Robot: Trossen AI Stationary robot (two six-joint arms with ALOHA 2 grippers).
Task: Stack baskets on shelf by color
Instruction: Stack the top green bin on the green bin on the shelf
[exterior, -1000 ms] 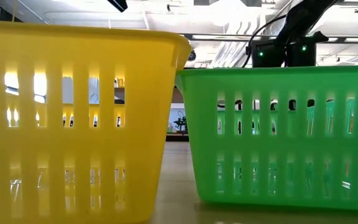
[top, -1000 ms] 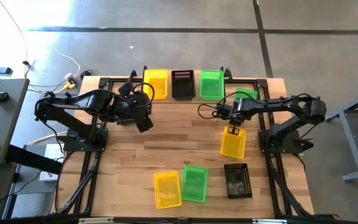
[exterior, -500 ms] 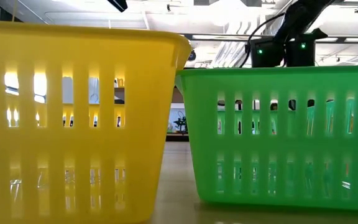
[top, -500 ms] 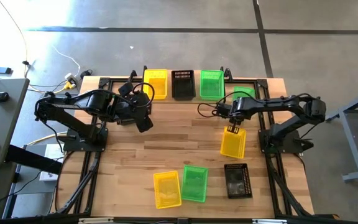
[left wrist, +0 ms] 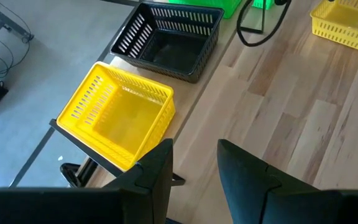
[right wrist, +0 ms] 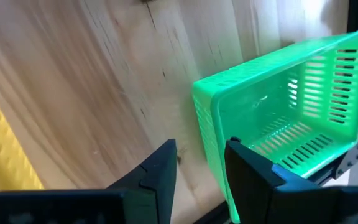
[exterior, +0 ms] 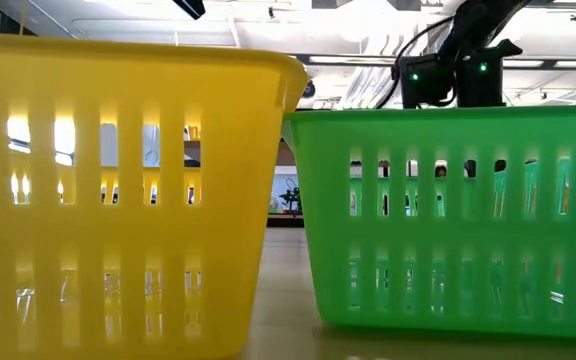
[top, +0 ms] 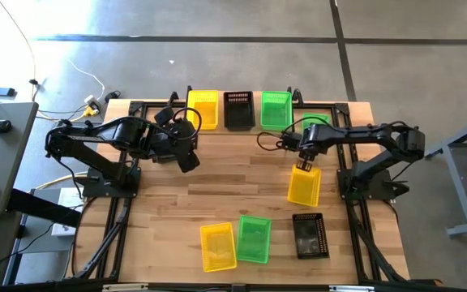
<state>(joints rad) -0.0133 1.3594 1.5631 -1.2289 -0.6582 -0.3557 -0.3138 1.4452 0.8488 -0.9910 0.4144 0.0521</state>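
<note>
On the shelf point(top: 220, 122) at the far edge stand a yellow basket point(top: 203, 108), a black basket point(top: 238, 109) and a green basket point(top: 276, 109), side by side. Another green basket point(right wrist: 278, 106) stands on the table right of the shelf. A yellow basket point(top: 304, 186) rests on the table right of centre. My right gripper point(top: 302, 161) hangs open just above its far end, with nothing between its fingers point(right wrist: 160, 168). My left gripper point(top: 189, 159) hovers open left of centre, near the shelf's yellow basket point(left wrist: 120, 115).
Near the front edge stand a yellow basket point(top: 217, 246), a green basket point(top: 254, 238) and a black basket point(top: 308, 235); the first two fill the low view point(exterior: 118, 200). Bare wood lies in the middle between both arms.
My right gripper has risen a little off the far end of the yellow basket right of centre. That basket stays where it was on the table.
</note>
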